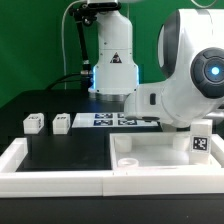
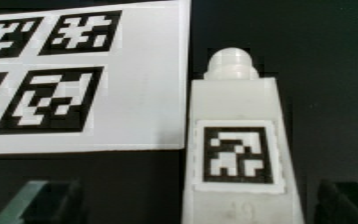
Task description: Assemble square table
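Leg (image 2: 238, 130) lying flat below the claw (image 2: 197, 205), between its widely spread fingertips (image 2: 51, 200), untouched. You will likely find it light, rigid, smooth plastic; take its flat long sides mid-body, clear of the rounded peg (image 2: 233, 65).

Matt white plastic leg block (image 2: 234, 140), smooth matt black work surface (image 1: 62, 155)
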You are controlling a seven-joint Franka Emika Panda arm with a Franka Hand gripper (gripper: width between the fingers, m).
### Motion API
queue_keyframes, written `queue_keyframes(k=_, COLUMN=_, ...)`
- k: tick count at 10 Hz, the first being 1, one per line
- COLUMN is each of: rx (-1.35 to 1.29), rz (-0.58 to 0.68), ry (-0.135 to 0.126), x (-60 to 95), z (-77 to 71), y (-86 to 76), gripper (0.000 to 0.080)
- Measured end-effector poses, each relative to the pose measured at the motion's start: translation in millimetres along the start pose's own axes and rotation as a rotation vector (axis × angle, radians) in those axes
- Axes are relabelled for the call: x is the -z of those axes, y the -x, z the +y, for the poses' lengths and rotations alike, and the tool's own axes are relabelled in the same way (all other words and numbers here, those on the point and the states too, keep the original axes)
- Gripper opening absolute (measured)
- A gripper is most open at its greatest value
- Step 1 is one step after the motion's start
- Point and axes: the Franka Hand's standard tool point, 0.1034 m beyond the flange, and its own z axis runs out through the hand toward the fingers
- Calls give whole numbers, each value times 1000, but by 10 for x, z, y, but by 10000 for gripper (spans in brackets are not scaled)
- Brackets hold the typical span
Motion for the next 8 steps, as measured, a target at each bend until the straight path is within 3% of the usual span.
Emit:
queue_keyframes(k=2, rx=-3, rz=0, ry=-5, x=4, z=23, y=-5, gripper=379)
queue_keyframes(k=3, rx=-4, rz=0, ry=-7, x=8, z=30, y=-6, gripper=379)
queue_keyframes(k=4, rx=-5, rz=-2, ry=-8, x=10, z=36, y=-2, gripper=297)
queue_keyframes(k=8, rx=-8, rz=-4, ry=-13, x=11, z=56, y=-4, gripper=297)
